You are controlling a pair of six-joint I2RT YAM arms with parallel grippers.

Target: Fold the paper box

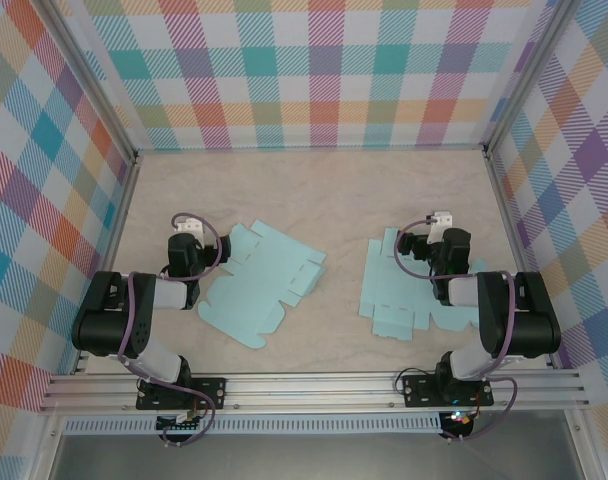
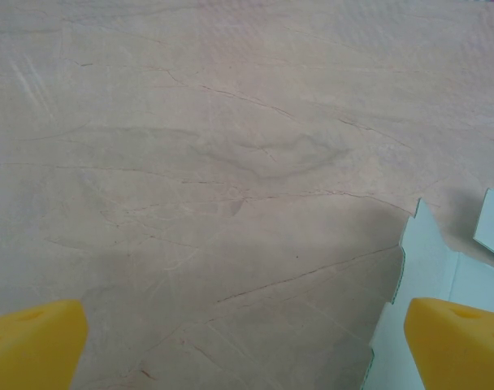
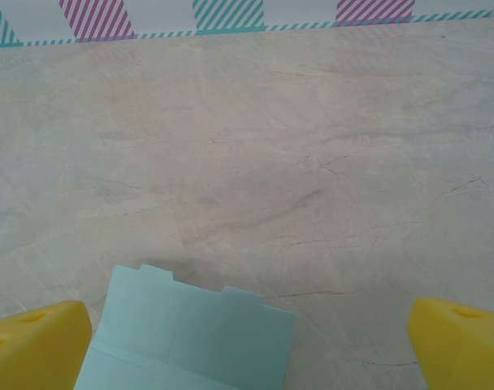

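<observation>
Top external: high above and behind the arm bases (image 1: 179, 390), looking down across the whole table (image 1: 334, 200) to the plaid back wall (image 1: 314, 70).
Left wrist: close over the tabletop, tilted forward and down.
Right wrist: equally low, facing the back wall's foot.
Shared: overhead and left wrist, an edge of the left sheet (image 1: 259, 290); overhead and right wrist, a flap of the right sheet (image 1: 399, 295).

Two flat sheets lie on the bench (image 1: 324, 195), well apart, left and right of centre. The left box blank (image 1: 256, 290) lies just right of the left end effector (image 2: 247, 349). The right box blank (image 1: 399, 295) lies partly beneath the right end effector (image 3: 247, 349).
</observation>
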